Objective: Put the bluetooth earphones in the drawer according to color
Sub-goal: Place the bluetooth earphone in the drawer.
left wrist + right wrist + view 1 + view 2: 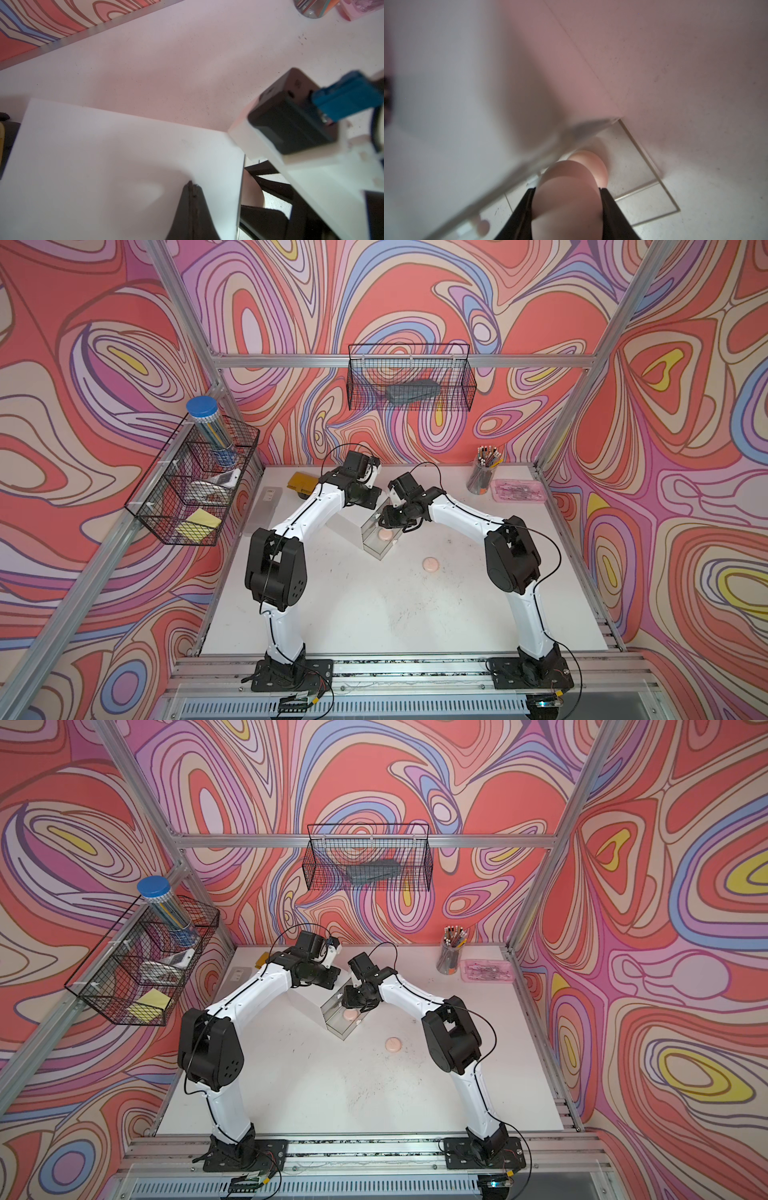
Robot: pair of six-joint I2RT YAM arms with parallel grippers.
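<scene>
Presently the right gripper point(568, 190) is clamped on a pale pink round earphone case point(566, 209), its black fingers point(523, 212) pressing either side, hanging just above the pulled-out clear plastic drawer point(375, 551) of the small white cube-shaped cabinet point(348, 526). A second pale pink case point(385, 534) lies flat on that drawer's floor, below the held one. A third pale pink case point(429, 563) rests on the white tabletop point(353, 605), at about four o'clock from the drawer and apart from it. The left gripper point(192, 187), jaws pressed together on nothing, has its tip at the cabinet's flat top, at ten o'clock from the drawer. Which of the cabinet's tiers is open I cannot tell.
</scene>
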